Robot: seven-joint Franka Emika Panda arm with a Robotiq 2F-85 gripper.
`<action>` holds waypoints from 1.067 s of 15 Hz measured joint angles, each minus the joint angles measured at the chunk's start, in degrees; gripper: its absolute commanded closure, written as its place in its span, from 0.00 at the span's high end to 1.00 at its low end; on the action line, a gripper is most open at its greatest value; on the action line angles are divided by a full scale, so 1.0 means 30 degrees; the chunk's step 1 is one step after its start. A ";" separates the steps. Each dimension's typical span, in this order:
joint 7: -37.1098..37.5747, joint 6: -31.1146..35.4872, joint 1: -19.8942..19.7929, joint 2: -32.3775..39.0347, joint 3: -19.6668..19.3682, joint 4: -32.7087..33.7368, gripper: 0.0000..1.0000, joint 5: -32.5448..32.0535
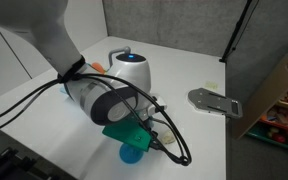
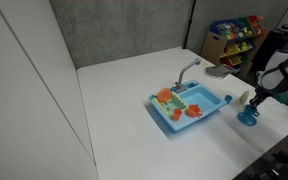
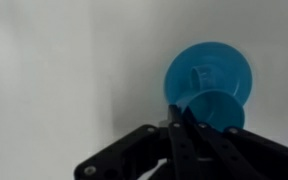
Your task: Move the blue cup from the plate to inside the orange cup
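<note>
Closest, in the wrist view: dark fingers (image 3: pixel 184 135) reaching in from 6 o'clock, clenched tip to tip on the 9 o'clock rim of the blue cup (image 3: pixel 220 112). Just past the cup, toward 12 o'clock: the plate (image 3: pixel 209 68), round, same bright blue, partly covered by the cup. Impossible to tell whether the cup is resting on the plate or raised a little above it. Underneath both, plain white table (image 3: pixel 54 70). In an exterior view, cup and plate as one small blue shape (image 2: pixel 249 119) near the table's front edge, directly under the arm's end, at 3 o'clock from a blue toy sink (image 2: pixel 206 100) and a little apart from it. Inside the sink, three small orange things (image 2: pixel 166 97): a plate standing in a green rack and two cups. At the sink's 12 o'clock edge, a grey faucet (image 2: pixel 189 70) standing upright. Farthest back, toward 1 o'clock beyond the table, a low shelf (image 2: pixel 234 35) filled with colourful toys.
</note>
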 measured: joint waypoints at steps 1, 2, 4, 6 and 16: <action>0.0011 -0.0239 0.0041 -0.0319 0.0001 -0.0117 0.03 0.0000; 0.0028 -0.0514 0.0105 -0.0658 0.0001 -0.0227 0.03 0.0000; 0.0071 -0.1040 0.0289 -0.1400 0.0010 -0.0485 0.04 0.0000; 0.0125 -0.1567 0.0536 -0.2182 0.0033 -0.0729 0.04 0.0000; 0.0854 -0.5169 0.1683 -0.6221 0.1075 -0.1405 0.04 0.0693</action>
